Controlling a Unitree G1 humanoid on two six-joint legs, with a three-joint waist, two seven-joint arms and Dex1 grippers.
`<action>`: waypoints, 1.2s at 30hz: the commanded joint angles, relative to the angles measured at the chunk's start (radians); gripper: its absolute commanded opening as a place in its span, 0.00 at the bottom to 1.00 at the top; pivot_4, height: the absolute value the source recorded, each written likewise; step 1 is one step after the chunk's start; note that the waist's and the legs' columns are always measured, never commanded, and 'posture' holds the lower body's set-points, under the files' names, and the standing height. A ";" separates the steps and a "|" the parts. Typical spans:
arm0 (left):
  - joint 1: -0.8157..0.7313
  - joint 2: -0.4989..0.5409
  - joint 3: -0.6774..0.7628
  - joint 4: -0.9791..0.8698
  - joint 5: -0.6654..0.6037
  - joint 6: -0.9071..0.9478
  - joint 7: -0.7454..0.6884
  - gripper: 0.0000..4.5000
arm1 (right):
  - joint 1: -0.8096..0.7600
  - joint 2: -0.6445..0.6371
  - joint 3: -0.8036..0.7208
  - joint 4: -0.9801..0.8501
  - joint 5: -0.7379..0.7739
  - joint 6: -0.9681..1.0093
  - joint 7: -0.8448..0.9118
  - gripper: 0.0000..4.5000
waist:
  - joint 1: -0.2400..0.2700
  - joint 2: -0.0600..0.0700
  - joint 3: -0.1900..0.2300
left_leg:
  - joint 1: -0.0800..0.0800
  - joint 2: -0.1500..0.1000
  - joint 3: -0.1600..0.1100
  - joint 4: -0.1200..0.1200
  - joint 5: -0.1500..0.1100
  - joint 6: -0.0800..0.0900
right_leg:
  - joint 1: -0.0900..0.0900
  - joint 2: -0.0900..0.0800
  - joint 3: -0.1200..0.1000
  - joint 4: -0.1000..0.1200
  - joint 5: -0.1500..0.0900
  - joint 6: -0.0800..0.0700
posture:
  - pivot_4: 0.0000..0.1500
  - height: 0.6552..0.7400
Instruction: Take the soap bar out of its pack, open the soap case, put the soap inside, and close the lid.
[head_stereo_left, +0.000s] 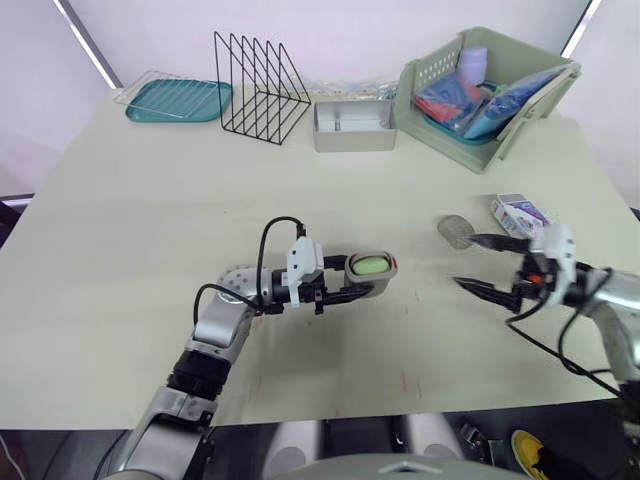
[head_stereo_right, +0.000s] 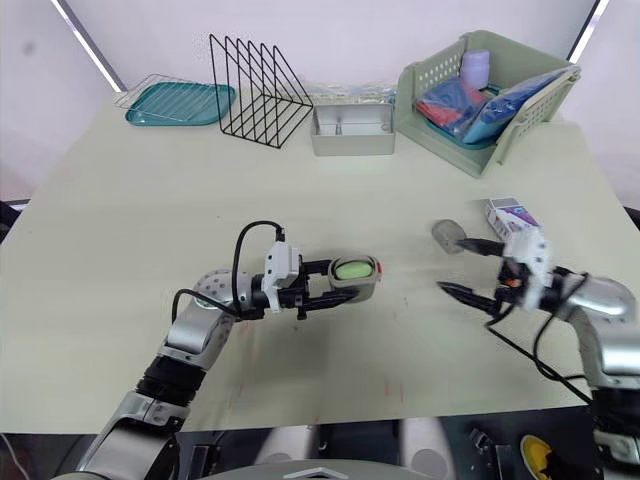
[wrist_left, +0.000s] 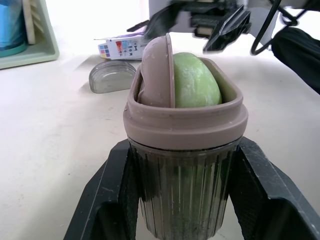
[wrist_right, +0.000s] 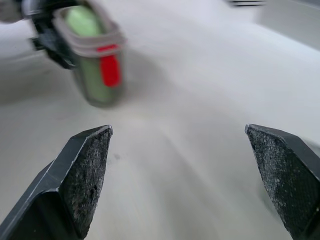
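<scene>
Just below the middle of the head view, the left gripper (head_stereo_left: 355, 278) has its fingers (wrist_left: 107, 200) clamped on either side of the ribbed soap case (head_stereo_left: 372, 266), which is open at the top. The green soap (wrist_left: 196, 82) already sits inside it, beside a brown insert (wrist_left: 157, 72) that stands tilted on edge, and both rise above the rim. Whether the case rests on the bench (head_stereo_left: 150, 220) or is held just clear of it, I cannot tell. To the right of the frame the right gripper (head_stereo_left: 463, 260) has its fingers (wrist_right: 85, 170) spread wide with nothing between them, pointing toward the case. The lid (head_stereo_left: 455, 230) lies flat on the bench just beyond those fingertips, and the soap pack (head_stereo_left: 520, 212) lies near it, further right. By the look of it, only fetching the lid and closing the case remains. The lid is low and flat, so the fingers could slide over it or push it away rather than lift it, perhaps into the pack. The raised soap and tilted insert could also stop the lid from seating. A hard press from one side might twist the case in the left fingers or tip the soap out.
</scene>
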 joint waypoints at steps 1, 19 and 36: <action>0.016 -0.011 0.025 -0.052 -0.025 -0.018 0.014 0.42 | 0.095 -0.012 -0.164 -0.001 0.054 -0.031 -0.053 0.99 | 0.001 0.000 0.000 | 0.000 0.000 0.000 0.000 0.000 0.000 | 0.000 0.000 0.000 0.000 0.000 0.000 | 1.00 1.00; 0.032 0.004 0.011 -0.137 -0.053 0.048 -0.012 0.42 | 0.325 -0.057 -0.300 0.101 0.044 -0.103 -0.061 0.99 | 0.001 0.000 0.000 | 0.016 0.002 0.009 -0.006 -0.001 0.001 | 0.011 0.002 0.008 -0.004 -0.001 0.001 | 1.00 1.00; -0.011 -0.043 0.001 -0.035 -0.050 0.046 -0.064 0.42 | -0.262 -0.462 0.079 -0.172 0.242 0.951 -0.257 0.99 | 0.003 0.000 0.001 | 0.013 0.004 0.008 -0.005 -0.001 0.001 | 0.011 0.003 0.007 -0.006 0.000 0.001 | 1.00 1.00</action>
